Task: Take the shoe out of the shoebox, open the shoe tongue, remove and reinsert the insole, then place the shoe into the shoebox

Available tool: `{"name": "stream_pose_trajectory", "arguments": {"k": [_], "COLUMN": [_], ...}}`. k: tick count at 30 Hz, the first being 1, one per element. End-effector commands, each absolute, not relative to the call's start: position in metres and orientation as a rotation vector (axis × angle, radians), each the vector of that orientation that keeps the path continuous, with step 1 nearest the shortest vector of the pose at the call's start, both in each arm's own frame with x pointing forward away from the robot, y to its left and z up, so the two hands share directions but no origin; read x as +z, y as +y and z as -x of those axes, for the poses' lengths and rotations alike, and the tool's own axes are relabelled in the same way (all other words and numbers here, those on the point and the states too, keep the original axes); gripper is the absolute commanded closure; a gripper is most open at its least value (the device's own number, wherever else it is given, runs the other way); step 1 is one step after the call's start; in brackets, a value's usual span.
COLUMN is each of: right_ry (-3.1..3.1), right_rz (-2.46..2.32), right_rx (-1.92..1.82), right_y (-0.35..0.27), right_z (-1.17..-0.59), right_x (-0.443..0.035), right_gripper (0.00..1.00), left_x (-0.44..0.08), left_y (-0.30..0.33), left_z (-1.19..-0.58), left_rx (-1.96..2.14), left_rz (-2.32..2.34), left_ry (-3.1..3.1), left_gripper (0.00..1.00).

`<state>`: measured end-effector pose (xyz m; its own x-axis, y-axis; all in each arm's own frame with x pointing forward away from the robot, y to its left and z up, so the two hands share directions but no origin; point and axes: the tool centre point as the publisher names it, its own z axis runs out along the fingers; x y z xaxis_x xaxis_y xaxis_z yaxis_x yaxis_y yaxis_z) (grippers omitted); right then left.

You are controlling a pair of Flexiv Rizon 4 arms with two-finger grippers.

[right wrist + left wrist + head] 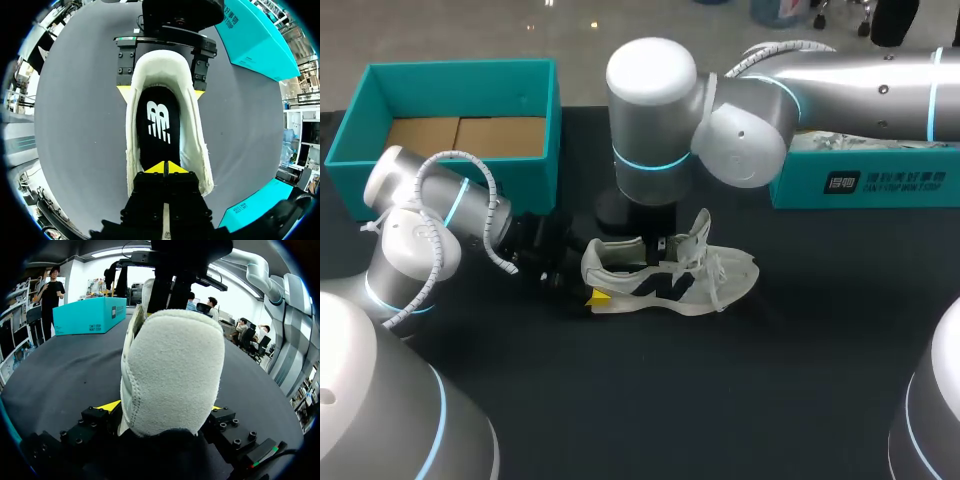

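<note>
1. Left end effector point(162, 409) is clamping the heel of the shoe point(670, 278). Its yellow fingertips point(107, 406) are pressing against the heel from both sides, standing fairly wide apart.
2. Right end effector point(165, 169) is reaching down into the shoe's opening from above. Its two yellow tips are pressing together, narrow, right at the forward part of the insole point(157, 125) (whether they are nipping any of it, I cannot tell).
3. In the head view the shoe is sitting upright on its sole near the middle of the dark bench point(740, 380). Its heel is pointing toward the left arm and its toe toward the right side.
4. The tongue point(698, 235) is standing up and pulled open, and the laces point(725, 275) are hanging loose over the front of the shoe.
5. The black insole is lying inside the shoe, showing through the opening in the right wrist view.
6. The teal shoebox point(460, 68) is sitting open at the far left of the bench, well apart from the shoe, with brown cardboard point(465, 135) lying on its floor.
7. Another teal box point(865, 182) is resting at the far right, under the right arm.
8. The right arm is coming in from the right and bending down over the shoe, while the left arm is lying low, coming in from the left.
</note>
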<state>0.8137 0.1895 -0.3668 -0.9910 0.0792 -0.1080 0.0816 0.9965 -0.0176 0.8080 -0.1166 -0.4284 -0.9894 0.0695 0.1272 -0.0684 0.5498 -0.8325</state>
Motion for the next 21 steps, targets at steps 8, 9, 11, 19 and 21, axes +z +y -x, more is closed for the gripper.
{"name": "stream_pose_trajectory", "arguments": {"k": [8,9,11,19,21], "right_ry": [3.000,2.998,2.998,2.981,2.978], "right_rz": [-0.133,-0.133,-0.138,-0.144,-0.143], "right_rx": [-0.039,-0.031,-0.028,-0.018,-0.015], "right_y": [0.188,0.189,0.190,0.195,0.195], "right_z": [-0.807,-0.808,-0.811,-0.825,-0.827], "right_x": [-0.390,-0.391,-0.393,-0.393,-0.394], "right_gripper": [1.00,1.00,1.00,0.82,0.73], "left_x": [-0.433,-0.433,-0.433,-0.433,-0.433], "left_y": [-0.118,-0.118,-0.118,-0.118,-0.118], "left_z": [-0.809,-0.809,-0.809,-0.809,-0.809], "left_rx": [1.423,1.423,1.423,1.423,1.423], "left_rz": [0.002,0.002,0.002,0.002,0.002], "left_ry": [-2.634,-2.634,-2.634,-2.634,-2.634], "left_gripper": [1.00,1.00,1.00,1.00,1.00]}}
